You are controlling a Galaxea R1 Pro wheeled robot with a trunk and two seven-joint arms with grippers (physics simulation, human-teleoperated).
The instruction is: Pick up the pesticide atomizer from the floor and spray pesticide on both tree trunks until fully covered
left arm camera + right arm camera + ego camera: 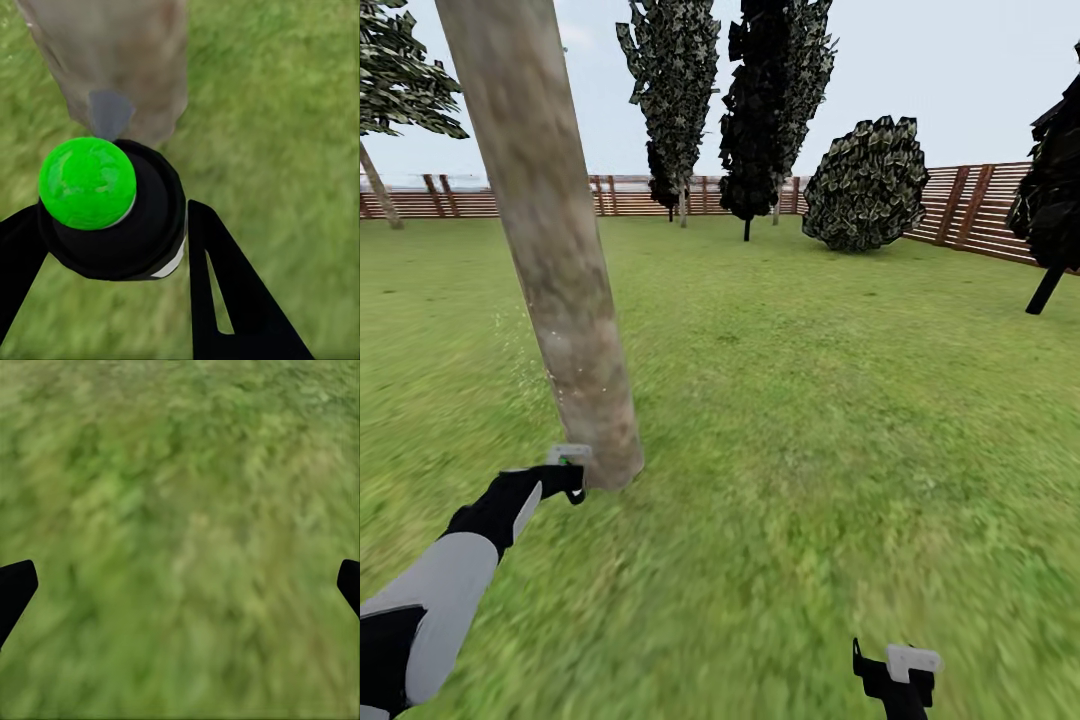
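Here, on the lawn (790, 420), my left hand (565, 480) sits at about 8 o'clock in the head view, right at the foot of the tree trunk (555, 250), just beside the bark where it meets the grass. That hand is clamped on the pesticide atomizer (112, 214): in the left wrist view its black rounded body with a bright green cap (87, 182) is wedged between my two black fingers (225, 292), and a grey nozzle (110, 112) points at the trunk base (120, 60), very close to it. In the head view the atomizer shows only as a small green bit (569, 455) at the hand. The trunk is pale beige-grey, mottled, leaning toward 11 o'clock as it rises. My right hand (895, 675) hangs low at 5 o'clock, well apart from the tree; in the right wrist view its fingertips (15, 589) stand wide apart at either edge with blurred grass (180, 540) between them. Far off at 12 to 1 o'clock, dark conifers (775, 110) and a round bush (865, 185) stand before the brown slat fence (970, 205). A second pale trunk (378, 190) leans at 10 o'clock near the fence.
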